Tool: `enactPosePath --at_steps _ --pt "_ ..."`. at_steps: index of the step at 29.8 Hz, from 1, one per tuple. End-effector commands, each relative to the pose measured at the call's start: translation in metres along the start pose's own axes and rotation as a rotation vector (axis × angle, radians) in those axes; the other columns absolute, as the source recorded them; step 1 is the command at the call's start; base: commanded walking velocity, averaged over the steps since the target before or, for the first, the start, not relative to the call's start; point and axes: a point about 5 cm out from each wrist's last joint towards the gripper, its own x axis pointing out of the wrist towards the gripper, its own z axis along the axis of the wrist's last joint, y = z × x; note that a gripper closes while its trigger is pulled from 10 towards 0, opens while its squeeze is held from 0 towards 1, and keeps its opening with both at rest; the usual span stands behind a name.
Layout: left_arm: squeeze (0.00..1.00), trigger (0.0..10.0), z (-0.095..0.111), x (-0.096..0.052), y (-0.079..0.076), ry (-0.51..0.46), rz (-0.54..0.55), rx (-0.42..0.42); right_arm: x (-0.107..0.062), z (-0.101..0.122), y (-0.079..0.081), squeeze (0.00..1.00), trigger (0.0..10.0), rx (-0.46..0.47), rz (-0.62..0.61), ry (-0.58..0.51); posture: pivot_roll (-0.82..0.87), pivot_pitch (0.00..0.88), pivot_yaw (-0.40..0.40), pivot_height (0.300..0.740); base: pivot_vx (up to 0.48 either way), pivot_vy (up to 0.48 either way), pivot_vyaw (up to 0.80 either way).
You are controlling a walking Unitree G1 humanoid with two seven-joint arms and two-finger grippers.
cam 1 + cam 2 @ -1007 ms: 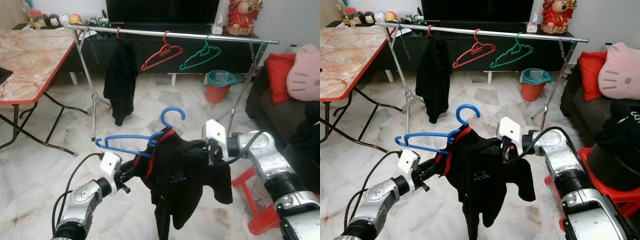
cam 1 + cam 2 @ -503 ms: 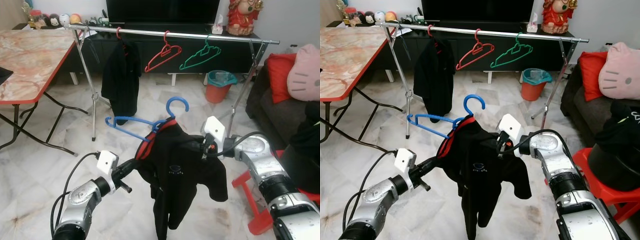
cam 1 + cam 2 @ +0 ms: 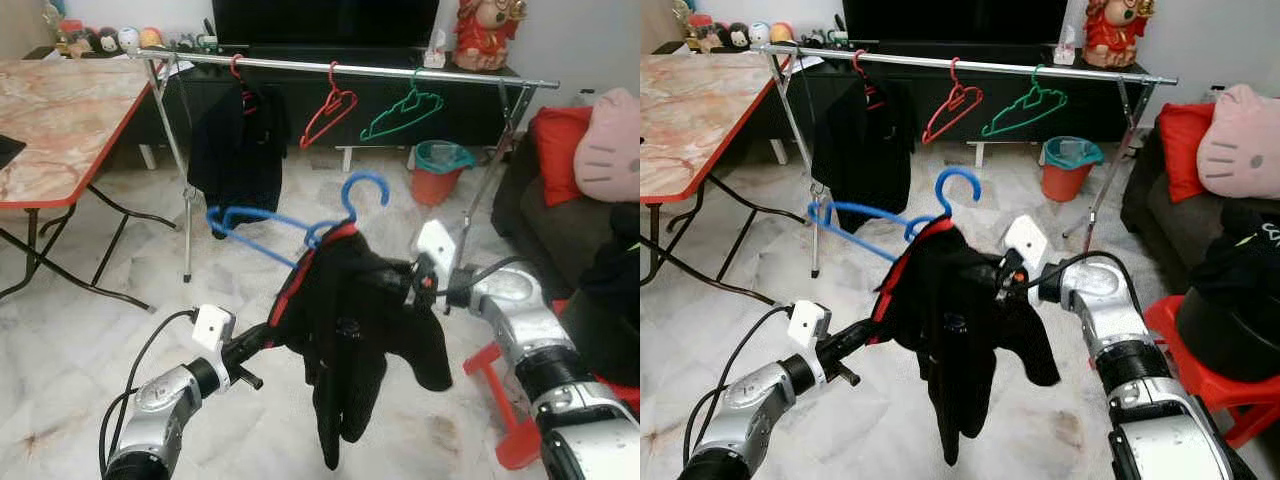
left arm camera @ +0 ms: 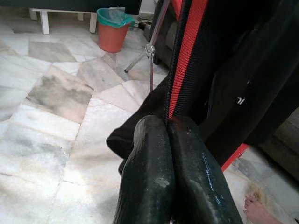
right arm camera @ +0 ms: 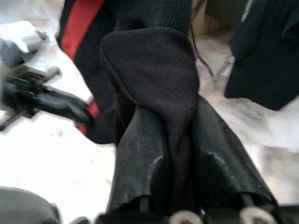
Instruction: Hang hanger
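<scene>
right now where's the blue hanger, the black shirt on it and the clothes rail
blue hanger (image 3: 363, 188), left eye view, on its hook
black shirt (image 3: 352, 310), left eye view, on the chest
clothes rail (image 3: 990, 67), right eye view, on the bare bar between the red and green hangers

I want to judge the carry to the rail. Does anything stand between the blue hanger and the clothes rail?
Nothing visible does: bare floor lies between the blue hanger and the clothes rail. On the rail, open stretches flank the red hanger and green hanger.
</scene>
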Motion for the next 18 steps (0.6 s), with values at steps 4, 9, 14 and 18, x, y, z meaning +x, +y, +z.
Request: enactPosePath --at_steps 4,9,14,18 --pt "0.0 0.0 -0.002 -0.006 0.008 0.028 0.049 0.01 -0.017 0.041 0.008 0.0 0.0 0.044 0.192 -0.292 -0.02 0.0 -0.058 0.74 0.0 0.0 0.0" --pt "0.0 0.0 -0.004 -0.009 0.009 0.037 0.055 0.012 -0.034 0.04 0.028 0.0 0.0 0.084 0.435 -0.356 -0.02 0.0 -0.057 0.74 0.0 0.0 0.0" --pt "0.0 0.0 -0.004 -0.01 0.01 0.046 0.056 0.016 -0.043 0.034 0.041 0.0 0.0 0.055 0.542 -0.301 -0.02 0.0 -0.052 0.74 0.0 0.0 0.0" --pt "0.0 0.0 -0.004 -0.012 0.012 0.054 0.059 0.019 -0.047 0.017 0.049 0.0 0.0 0.028 0.579 -0.134 -0.02 0.0 -0.046 0.74 0.0 0.0 0.0"
